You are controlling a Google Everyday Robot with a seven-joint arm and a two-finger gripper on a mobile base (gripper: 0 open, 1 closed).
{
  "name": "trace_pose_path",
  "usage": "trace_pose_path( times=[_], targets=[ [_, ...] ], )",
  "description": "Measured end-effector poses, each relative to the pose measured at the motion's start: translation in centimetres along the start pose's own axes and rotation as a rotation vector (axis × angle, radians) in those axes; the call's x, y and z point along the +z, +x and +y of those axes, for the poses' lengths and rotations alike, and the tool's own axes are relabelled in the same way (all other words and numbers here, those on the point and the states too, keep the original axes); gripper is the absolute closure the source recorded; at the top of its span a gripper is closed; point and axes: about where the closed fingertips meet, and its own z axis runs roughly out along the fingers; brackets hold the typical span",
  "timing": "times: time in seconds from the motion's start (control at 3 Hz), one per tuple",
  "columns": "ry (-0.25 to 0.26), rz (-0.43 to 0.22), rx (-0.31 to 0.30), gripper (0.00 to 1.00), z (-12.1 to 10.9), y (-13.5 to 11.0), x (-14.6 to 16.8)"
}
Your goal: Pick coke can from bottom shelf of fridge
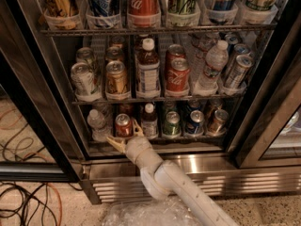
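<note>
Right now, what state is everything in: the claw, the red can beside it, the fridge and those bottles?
claw: open, fingers spread at the coke can's base.
coke can: upright on the bottom shelf, not gripped.
fridge: open, arm reaching in.
brown bottle: upright, white cap on.
clear bottle: upright, capped.

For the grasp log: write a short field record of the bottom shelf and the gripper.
target: small red aluminium coke can with silver top, upright, second lane from the left
shelf: bottom shelf, the lowest wire rack of the dark-framed fridge
gripper: two-finger gripper at the shelf front, open, one finger on either side of the can
left neighbour: clear plastic water bottle
right neighbour: brown bottle with white cap
grasp: not yet closed
</note>
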Motion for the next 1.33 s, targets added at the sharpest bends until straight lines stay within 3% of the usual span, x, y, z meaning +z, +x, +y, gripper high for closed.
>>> trace_pose_path(
  times=[0.33, 1.0, 1.33],
  targets=[
    [-0.005, 0.001, 0.007, 0.24, -0.88, 0.25, 2.21],
    [-0.003, 0.004, 0.010, 0.25, -1.28, 0.50, 2.90],
    [-0.003, 0.004, 0.010, 0.44, -1.28, 0.50, 2.90]
  ],
)
